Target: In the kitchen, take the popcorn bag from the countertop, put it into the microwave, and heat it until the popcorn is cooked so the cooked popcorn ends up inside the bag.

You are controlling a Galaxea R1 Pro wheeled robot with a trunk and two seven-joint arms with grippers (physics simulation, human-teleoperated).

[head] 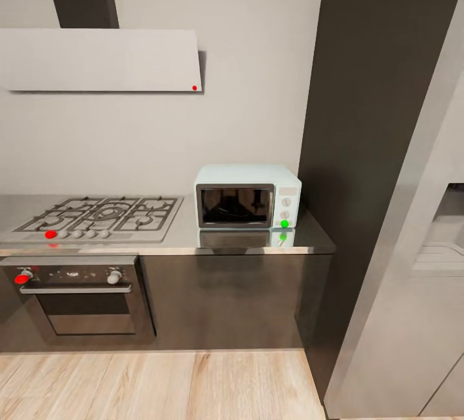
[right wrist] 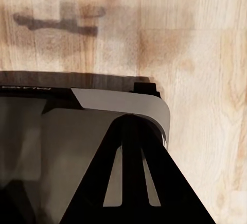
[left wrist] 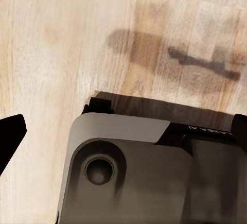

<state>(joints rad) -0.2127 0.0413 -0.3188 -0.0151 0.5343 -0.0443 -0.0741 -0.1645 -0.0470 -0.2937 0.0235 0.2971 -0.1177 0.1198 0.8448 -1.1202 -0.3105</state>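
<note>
In your head view the microwave (head: pixel 247 196) sits on the countertop (head: pixel 187 238), near its right end, close to the tall dark cabinet (head: pixel 374 149); its door is closed and a green marker glows at the lower knob on its white panel. To its left the gas hob (head: pixel 96 215) is set into the same slab, with a red marker at its leftmost front knob. Below the hob you see the built-in oven (head: pixel 80 301), door shut, a red marker on its left knob. A pale range hood (head: pixel 100 59) hangs on the wall above the hob, with a small red dot at its lower right corner. Wood floor (head: pixel 154 384) runs along the foot of the cabinets, and a grey refrigerator (head: pixel 412 291) stands at the right edge. On the stretch of countertop you can see here, the popcorn bag cannot be made out. In your left wrist view the camera looks down at the wood floor over the robot's grey base (left wrist: pixel 139 177); one dark fingertip of the left gripper (left wrist: pixel 10 134) enters at the edge, so you cannot tell how far its fingers stand apart. In your right wrist view the right gripper (right wrist: pixel 135 183) hangs over the base and floor, its dark slotted fingers apparently drawn together, though the angle is poor.
</note>
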